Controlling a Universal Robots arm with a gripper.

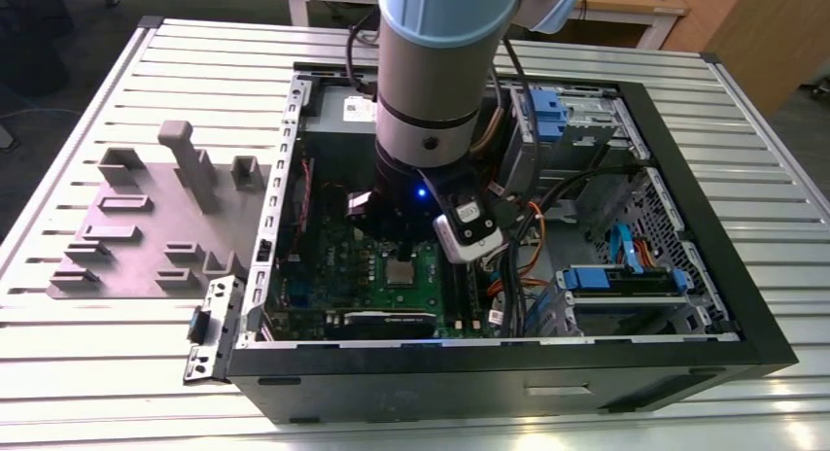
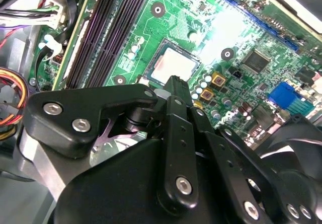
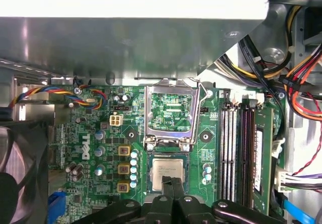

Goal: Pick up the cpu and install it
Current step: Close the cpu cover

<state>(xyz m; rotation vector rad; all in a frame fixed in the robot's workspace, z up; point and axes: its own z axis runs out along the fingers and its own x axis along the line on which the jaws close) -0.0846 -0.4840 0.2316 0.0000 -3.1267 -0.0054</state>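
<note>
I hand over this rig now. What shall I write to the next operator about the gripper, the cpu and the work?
Gripper: shut, holding nothing, hanging just over the cpu's edge.
The cpu: lies flat in its socket on the green circuit board, inside the computer case.
Done: cpu picked and placed in the socket.
Left: the socket's hinged frame stands open, not yet closed over the cpu.

Gripper (image 2: pixel 176 81), fingers pressed together, tip just beside cpu (image 2: pixel 173 63) lying flat on green board (image 2: pixel 241 27); memory slots (image 2: pixel 108 27) near.
</note>
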